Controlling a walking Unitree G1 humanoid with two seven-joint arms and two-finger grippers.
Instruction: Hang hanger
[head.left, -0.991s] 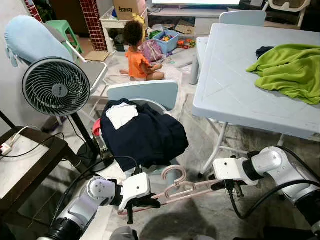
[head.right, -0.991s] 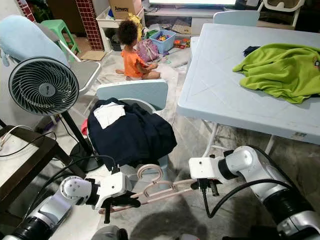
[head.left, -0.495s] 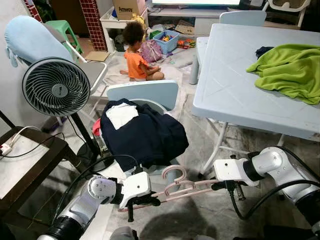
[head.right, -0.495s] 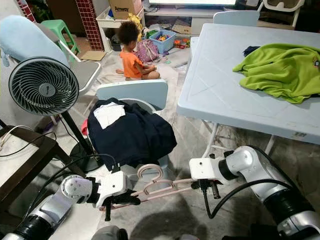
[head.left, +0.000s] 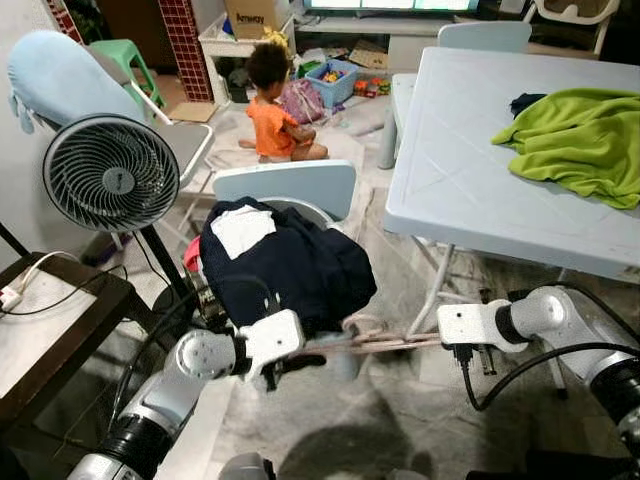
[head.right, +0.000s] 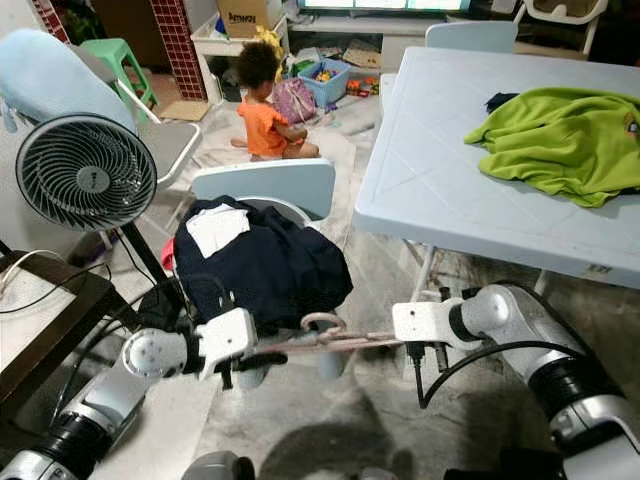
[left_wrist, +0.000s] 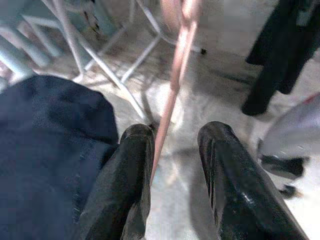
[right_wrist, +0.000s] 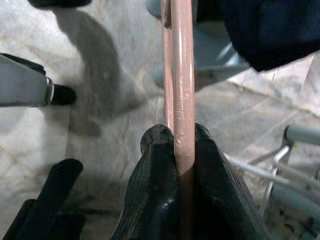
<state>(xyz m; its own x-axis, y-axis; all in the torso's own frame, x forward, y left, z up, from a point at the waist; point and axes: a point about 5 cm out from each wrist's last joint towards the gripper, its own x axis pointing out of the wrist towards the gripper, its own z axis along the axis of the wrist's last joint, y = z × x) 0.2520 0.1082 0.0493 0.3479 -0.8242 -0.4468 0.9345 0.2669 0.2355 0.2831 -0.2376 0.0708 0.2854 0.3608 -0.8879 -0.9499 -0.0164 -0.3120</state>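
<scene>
A big pale blue table (head.left: 470, 170) fills the right side, with a green cloth (head.left: 580, 140) heaped on its far end. To the left, a light blue chair (head.left: 290, 190) carries a dark navy garment (head.left: 290, 270) with a white patch on top. Further left a round fan (head.left: 112, 172) stands on a pole beside a dark side table (head.left: 60, 320). At the back a child in an orange top (head.left: 275, 115) sits on the floor among toys.

Low in front of the chair, a pink hanger (head.left: 375, 340) lies almost level between the two arms, its hook near the chair's seat edge. The right gripper (right_wrist: 177, 150) is clamped tight on one end of the hanger, the bar pinched between both fingers. The left gripper (left_wrist: 175, 150) is at the other end with its fingers parted; the bar runs through the gap, close against one finger (left_wrist: 132, 165)
</scene>
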